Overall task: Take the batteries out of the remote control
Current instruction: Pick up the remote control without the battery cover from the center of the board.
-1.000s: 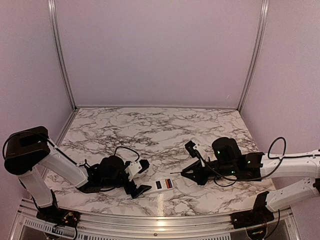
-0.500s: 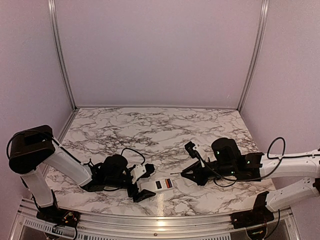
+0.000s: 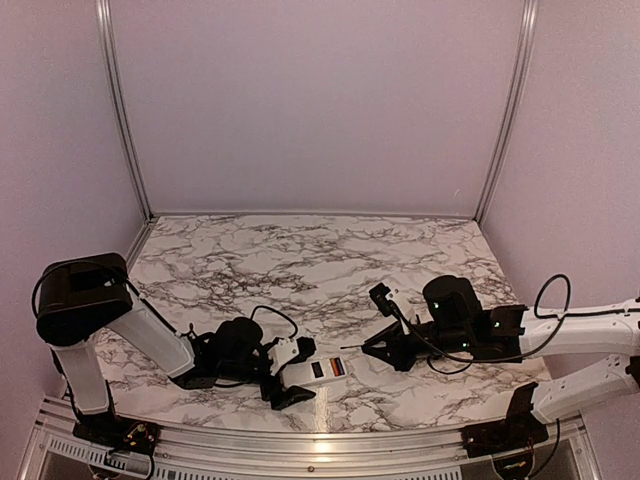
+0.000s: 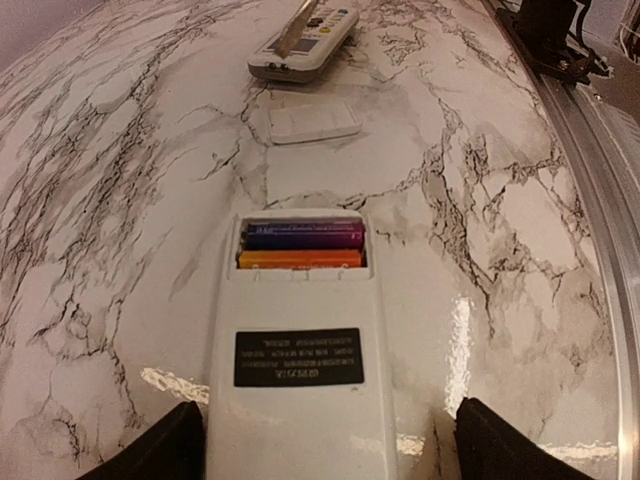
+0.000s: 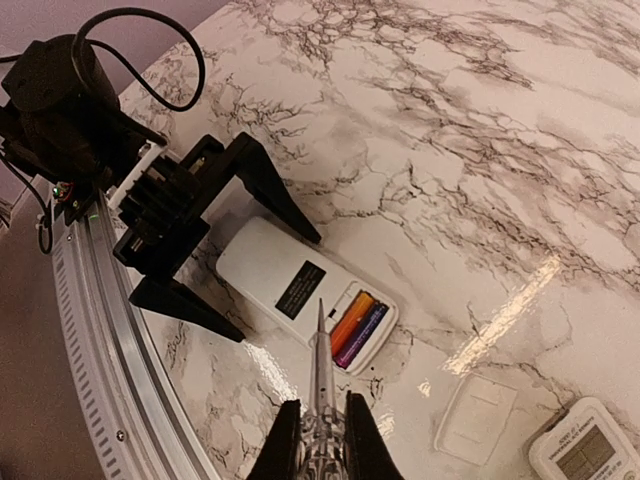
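Two finger-thin cylindrical batteries lie side by side in the open compartment of the white plastic remote control, one dark purple-blue and one orange, the orange one nearer my left wrist. The remote lies back-up on the white marble-patterned tabletop, close to the front edge. My left gripper is spread wide, its black fingers standing either side of the remote's end below the black label. One finger sits just beside the casing and the other stands apart from it (whether the near one actually touches, I cannot tell). My right gripper is clenched on a thin silver metal pick, whose tip points toward the compartment and sits over the casing just beside the orange cell. Beyond the remote, a flat white rectangular cover piece rests on the marble, and farther off lies a small white device with a display.
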### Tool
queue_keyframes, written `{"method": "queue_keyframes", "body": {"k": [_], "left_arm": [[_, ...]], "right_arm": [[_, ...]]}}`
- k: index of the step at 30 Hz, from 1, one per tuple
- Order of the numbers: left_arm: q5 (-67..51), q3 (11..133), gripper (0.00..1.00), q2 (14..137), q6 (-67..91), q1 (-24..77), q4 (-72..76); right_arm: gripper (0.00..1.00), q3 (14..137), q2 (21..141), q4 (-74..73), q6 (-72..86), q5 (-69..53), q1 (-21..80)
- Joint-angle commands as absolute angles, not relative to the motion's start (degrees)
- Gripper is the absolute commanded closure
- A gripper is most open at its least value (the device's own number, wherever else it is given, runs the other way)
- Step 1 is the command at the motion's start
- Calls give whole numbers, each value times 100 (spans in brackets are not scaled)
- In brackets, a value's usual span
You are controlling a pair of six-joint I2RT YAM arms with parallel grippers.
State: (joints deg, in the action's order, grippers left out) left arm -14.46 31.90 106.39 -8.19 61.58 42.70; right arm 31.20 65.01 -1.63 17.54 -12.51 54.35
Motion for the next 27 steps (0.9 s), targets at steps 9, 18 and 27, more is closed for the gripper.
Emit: {"method": "queue_keyframes", "body": {"k": [9, 18, 27], "left_arm": [[-1577, 3156, 55, 10776, -1050, 6250, 4449], [-1310, 3047, 89, 10256, -1343, 6373, 4350], [-448, 3472, 100, 9883, -1664, 6519, 3613]], "right_arm": [[100, 3072, 6487, -53, 1782, -1303, 5406], [100, 3050, 6495, -59, 1775, -1123, 5412], [100, 3063, 6485, -96, 1758, -894, 5406]]}}
